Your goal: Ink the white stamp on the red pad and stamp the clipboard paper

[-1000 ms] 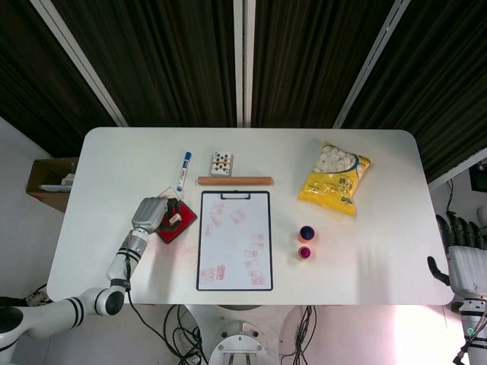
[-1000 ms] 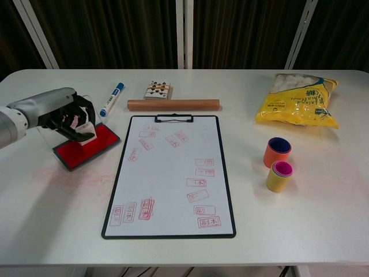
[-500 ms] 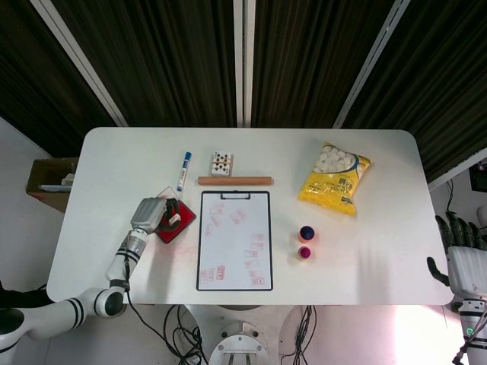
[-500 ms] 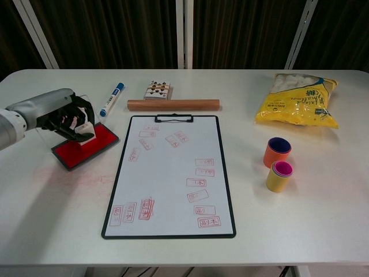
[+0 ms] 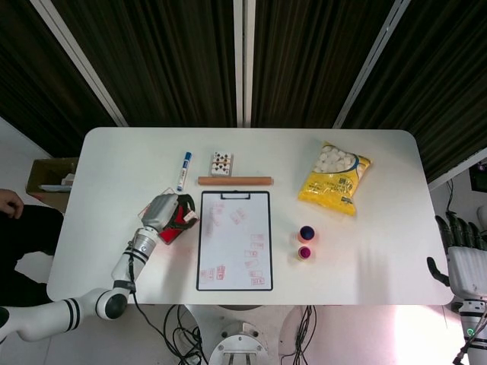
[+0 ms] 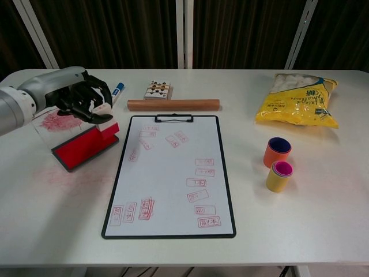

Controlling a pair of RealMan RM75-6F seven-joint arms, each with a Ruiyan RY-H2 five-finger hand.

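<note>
My left hand (image 6: 78, 97) holds the white stamp (image 6: 104, 108) in curled fingers, raised just above the right end of the red ink pad (image 6: 81, 148). From the head view, the left hand (image 5: 162, 211) and stamp (image 5: 185, 217) sit at the clipboard's upper left, over the pad (image 5: 172, 232). The black-edged clipboard (image 6: 170, 173) lies mid-table; its paper (image 5: 234, 242) carries several red stamp marks. My right hand (image 5: 463, 252) hangs off the table's right edge with fingers apart, holding nothing.
A blue marker (image 6: 115, 90), a small card box (image 6: 157, 90) and a wooden rod (image 6: 173, 104) lie behind the clipboard. Two stacked-cup pieces (image 6: 278, 163) stand right of it, a yellow snack bag (image 6: 300, 99) farther back. Red ink smears mark the table (image 6: 69, 176) near the pad.
My left hand has lifted the stamp off the pad and carried it up and to the right, toward the clipboard. The right hand has not moved.
</note>
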